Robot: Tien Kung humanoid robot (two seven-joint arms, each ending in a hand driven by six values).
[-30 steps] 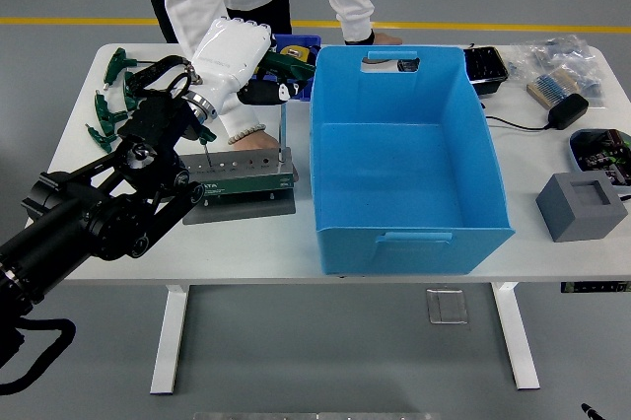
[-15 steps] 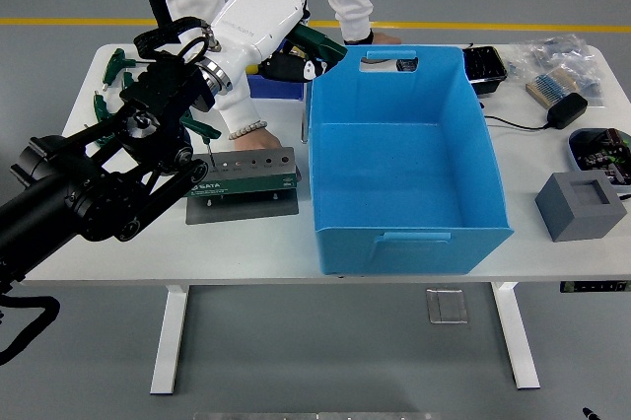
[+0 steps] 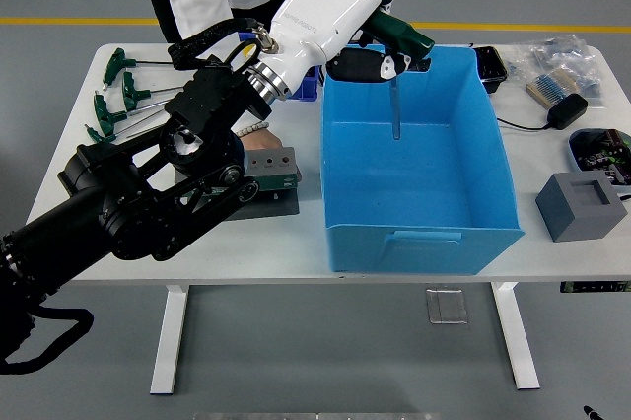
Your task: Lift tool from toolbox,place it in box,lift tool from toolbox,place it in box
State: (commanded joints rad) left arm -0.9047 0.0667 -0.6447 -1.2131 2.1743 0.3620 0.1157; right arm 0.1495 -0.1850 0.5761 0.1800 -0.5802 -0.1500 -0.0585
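The left robot hand (image 3: 363, 34), white-shelled at the end of a black arm that comes in from the lower left, is raised above the far left corner of the blue box (image 3: 463, 119) and is closed around the green handle of a T-shaped tool (image 3: 399, 50). The handle sticks out to the right of the fingers, and the thin metal shaft hangs straight down from the hand into the open box, its tip above the box floor and, as far as the view shows, touching nothing. Below and to the left of the hand, on the white worktop (image 3: 296, 252), sits the grey toolbox (image 3: 268, 169), a slotted holder on a dark base plate, partly hidden by the arm's black joints. A person in a white top stands at the far side behind the hand; one of the person's hands (image 3: 258, 140) reaches down beside the holder, and whether it presses on it is hard to tell because the arm covers most of it. Farther left of the hand, several more green-handled tools (image 3: 123, 95) lie on the worktop. Well to the right of the hand, beyond the box, stand a grey block (image 3: 582, 205) and a black tray (image 3: 490, 68).
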